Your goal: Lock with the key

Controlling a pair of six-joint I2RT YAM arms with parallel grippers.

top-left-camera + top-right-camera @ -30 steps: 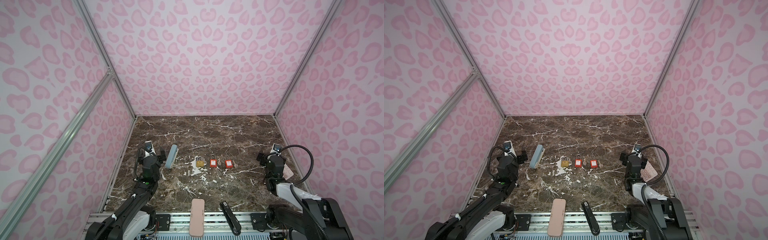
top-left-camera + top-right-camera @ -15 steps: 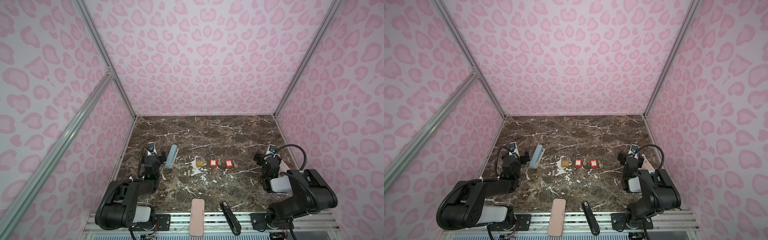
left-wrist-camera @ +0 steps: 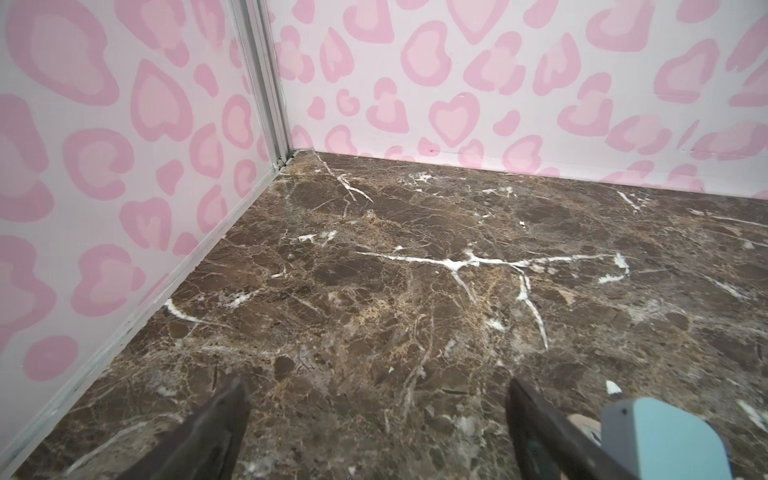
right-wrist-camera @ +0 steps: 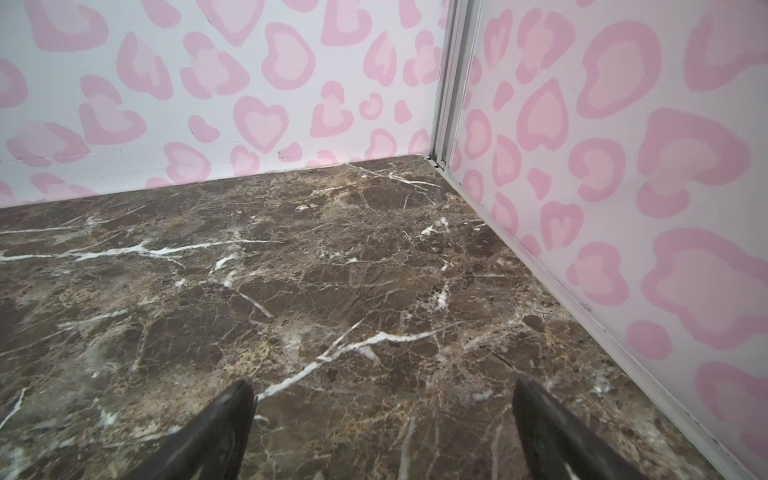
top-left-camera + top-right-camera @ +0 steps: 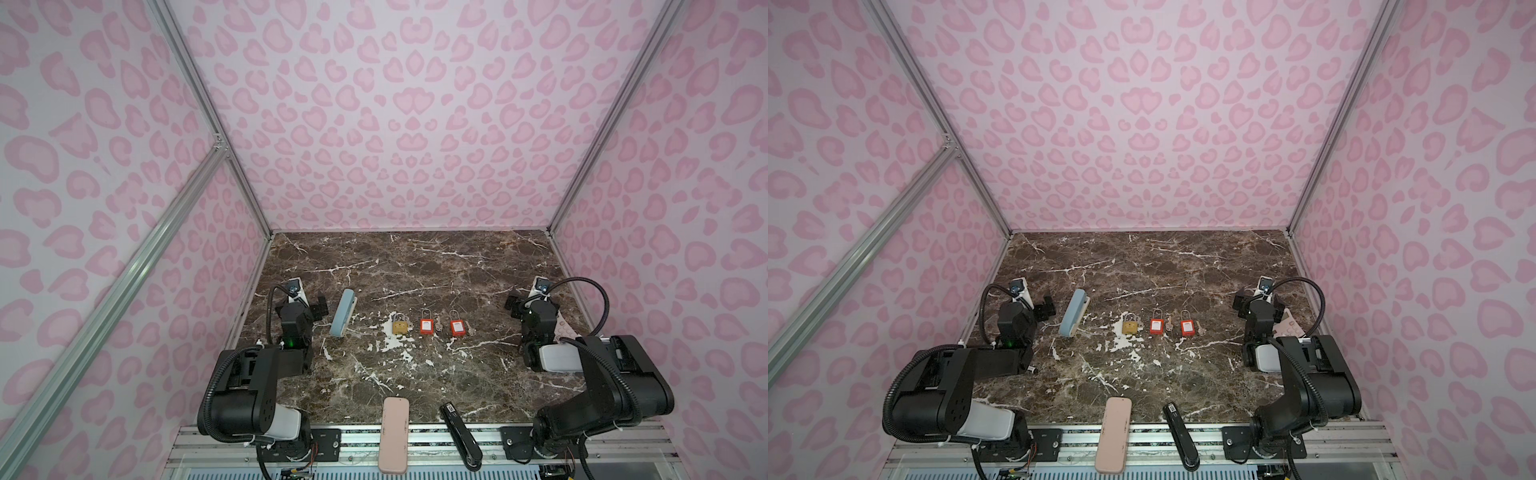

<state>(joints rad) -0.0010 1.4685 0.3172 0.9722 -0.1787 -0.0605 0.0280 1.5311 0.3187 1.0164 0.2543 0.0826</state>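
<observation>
Three padlocks lie in a row mid-table in both top views: a brass padlock and two red padlocks. A small silver key lies right of the first red one, and another key lies right of the second. My left gripper hovers at the table's left, open and empty. My right gripper hovers at the right, also open and empty. Both point toward the back wall, far from the padlocks. Neither wrist view shows padlocks or keys.
A blue-grey stapler lies just right of the left gripper, its corner showing in the left wrist view. A pink case and a black stapler overhang the front edge. A pink flat item lies by the right arm. Walls close in on three sides.
Both arms' rear links have folded up and now bulk large near the front edge. The grippers stayed about where they were, still open. Padlocks and keys have not moved.
</observation>
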